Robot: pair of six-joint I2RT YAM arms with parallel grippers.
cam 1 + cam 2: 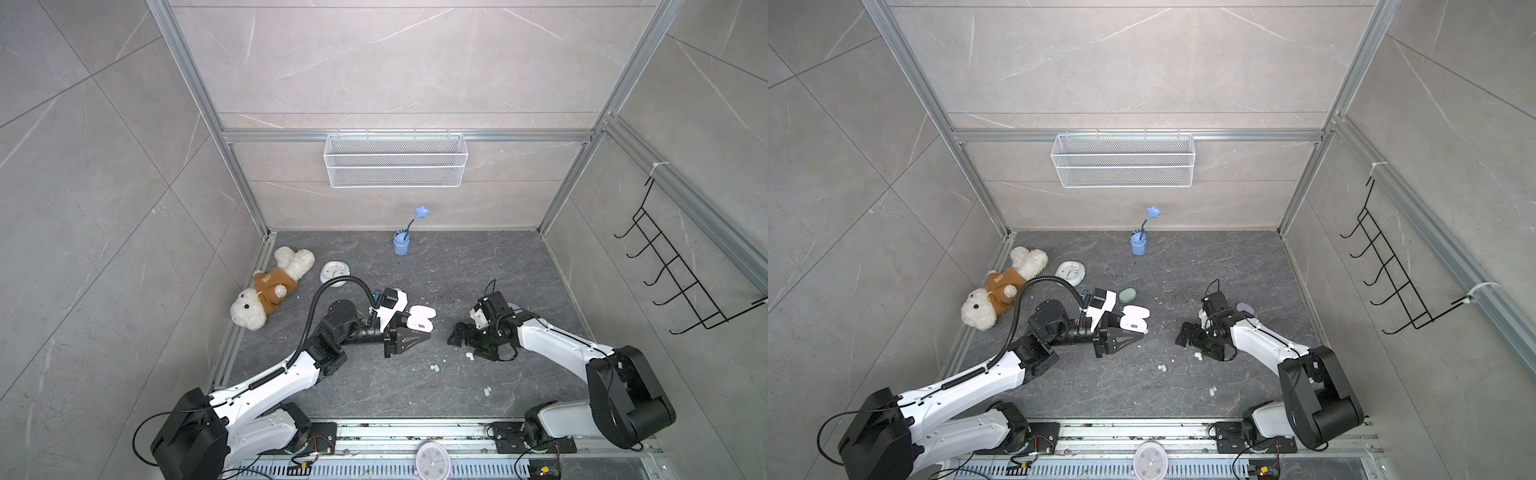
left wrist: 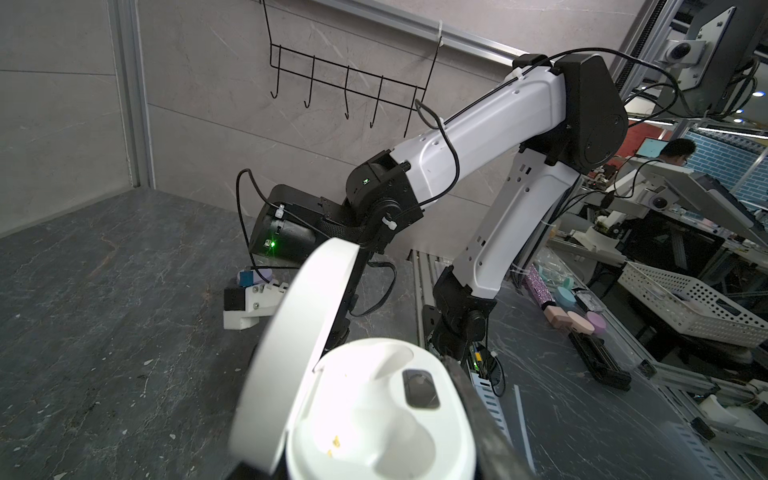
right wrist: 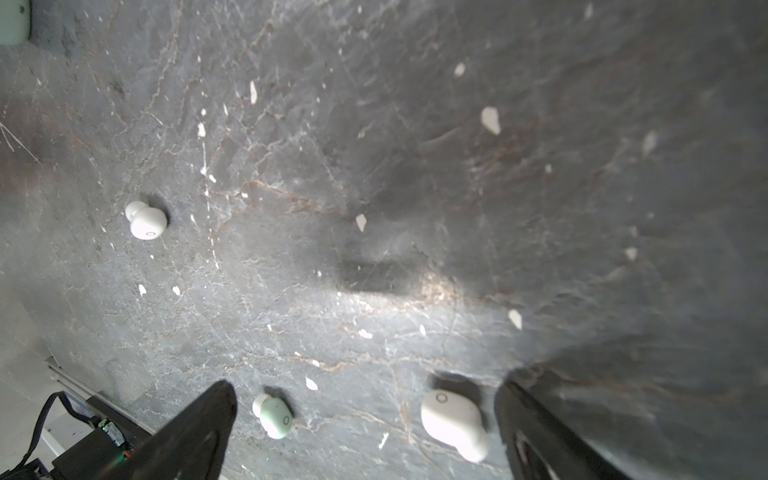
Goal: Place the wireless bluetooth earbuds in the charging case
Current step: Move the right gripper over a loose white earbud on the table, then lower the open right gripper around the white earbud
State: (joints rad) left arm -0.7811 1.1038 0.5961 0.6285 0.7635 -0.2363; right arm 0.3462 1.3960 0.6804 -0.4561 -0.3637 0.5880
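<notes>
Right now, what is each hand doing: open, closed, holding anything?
Left hand: closed on the open white charging case.
Right hand: open, holding nothing, over a white earbud and a mint earbud.

The dark marbled tabletop (image 3: 415,166), strewn with white crumbs (image 3: 490,119), carries a white earbud (image 3: 455,424) and a mint earbud (image 3: 273,415) between the right gripper (image 3: 365,384)'s spread jaws. A second white earbud (image 3: 146,220) lies ahead of them, off to one side.

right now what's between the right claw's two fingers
A mint green earbud and a white earbud lie on the table between the fingers of the open right claw, as the right wrist view shows.
</notes>
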